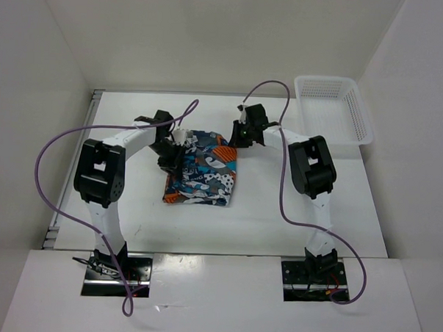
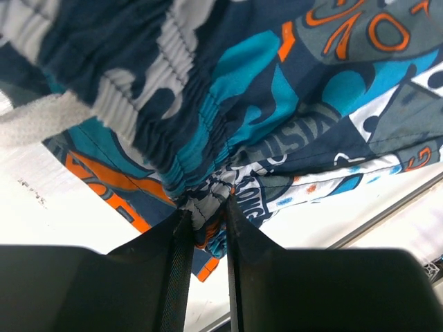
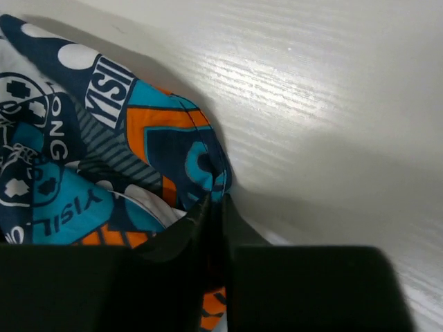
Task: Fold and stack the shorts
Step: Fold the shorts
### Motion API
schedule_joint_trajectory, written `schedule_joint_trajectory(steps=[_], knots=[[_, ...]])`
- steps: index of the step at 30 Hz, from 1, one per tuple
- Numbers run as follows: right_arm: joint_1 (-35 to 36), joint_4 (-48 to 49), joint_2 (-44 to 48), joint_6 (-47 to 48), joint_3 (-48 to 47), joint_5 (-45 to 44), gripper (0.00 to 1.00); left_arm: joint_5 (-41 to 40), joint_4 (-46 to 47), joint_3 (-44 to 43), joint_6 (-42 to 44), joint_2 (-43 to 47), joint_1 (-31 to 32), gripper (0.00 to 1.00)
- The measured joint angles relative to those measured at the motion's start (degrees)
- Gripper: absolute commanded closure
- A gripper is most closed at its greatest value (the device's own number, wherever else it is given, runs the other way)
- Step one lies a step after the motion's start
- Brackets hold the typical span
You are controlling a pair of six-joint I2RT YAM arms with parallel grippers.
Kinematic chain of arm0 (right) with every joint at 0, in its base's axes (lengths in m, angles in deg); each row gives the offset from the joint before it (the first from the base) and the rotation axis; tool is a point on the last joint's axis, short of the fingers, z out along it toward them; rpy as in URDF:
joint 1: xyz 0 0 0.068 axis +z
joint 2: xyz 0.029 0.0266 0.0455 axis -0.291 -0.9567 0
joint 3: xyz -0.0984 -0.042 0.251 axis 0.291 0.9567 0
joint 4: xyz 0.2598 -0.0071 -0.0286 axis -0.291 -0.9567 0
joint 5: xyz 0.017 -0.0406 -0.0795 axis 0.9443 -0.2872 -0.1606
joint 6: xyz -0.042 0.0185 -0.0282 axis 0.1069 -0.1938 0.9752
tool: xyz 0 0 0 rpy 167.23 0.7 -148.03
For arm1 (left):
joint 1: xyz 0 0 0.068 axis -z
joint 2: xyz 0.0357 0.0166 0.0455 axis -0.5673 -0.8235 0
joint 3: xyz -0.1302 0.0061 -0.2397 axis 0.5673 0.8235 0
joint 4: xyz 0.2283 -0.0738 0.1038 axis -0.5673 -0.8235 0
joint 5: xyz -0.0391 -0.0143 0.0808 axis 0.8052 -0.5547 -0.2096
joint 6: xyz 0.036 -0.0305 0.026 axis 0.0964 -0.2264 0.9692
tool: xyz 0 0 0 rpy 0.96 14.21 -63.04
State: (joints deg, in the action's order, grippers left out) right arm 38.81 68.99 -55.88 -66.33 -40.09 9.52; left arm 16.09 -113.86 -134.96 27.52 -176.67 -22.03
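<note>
soft matt cloth shorts [image 1: 202, 172], gathered waistband.

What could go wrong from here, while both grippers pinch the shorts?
1. The right gripper pinches only a thin edge of the shorts at its fingertips, so the cloth may slip out when it is pulled.
2. The left gripper is shut on a bunched clump near the gathered waistband, perhaps several layers, so the fold may come out uneven.
</note>
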Motion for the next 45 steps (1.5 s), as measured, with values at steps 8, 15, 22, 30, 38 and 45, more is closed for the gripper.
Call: schedule_joint_trajectory(steps=[8,15,22,30,38,45], knots=[[0.09,-2.05,-0.04,-6.93,-1.40,-3.48,1.00,-3.15,-0.90,0.63,0.00,2.34,0.09,0.69],[0.35,-3.02,-0.04,-17.51,-7.10,-7.54,1.00,-5.44,-1.86,1.99,0.02,5.38,0.09,0.63],[0.42,-3.50,-0.11,-18.88,-8.13,-9.81,1.00,-6.86,-1.97,4.04,0.00,5.25,0.09,0.63],[0.48,-3.80,-1.46,-18.14,-10.67,-11.34,1.00,-9.53,-0.63,4.85,0.00,4.83,0.09,0.61],[0.57,-3.10,-1.68,-10.64,-11.10,-11.89,0.15,-11.30,0.17,5.66,0.24,4.83,0.09,0.30],[0.57,-3.37,0.72,-0.63,-10.80,-10.69,0.08,-8.79,0.61,1.92,0.02,5.11,-0.35,0.21]])
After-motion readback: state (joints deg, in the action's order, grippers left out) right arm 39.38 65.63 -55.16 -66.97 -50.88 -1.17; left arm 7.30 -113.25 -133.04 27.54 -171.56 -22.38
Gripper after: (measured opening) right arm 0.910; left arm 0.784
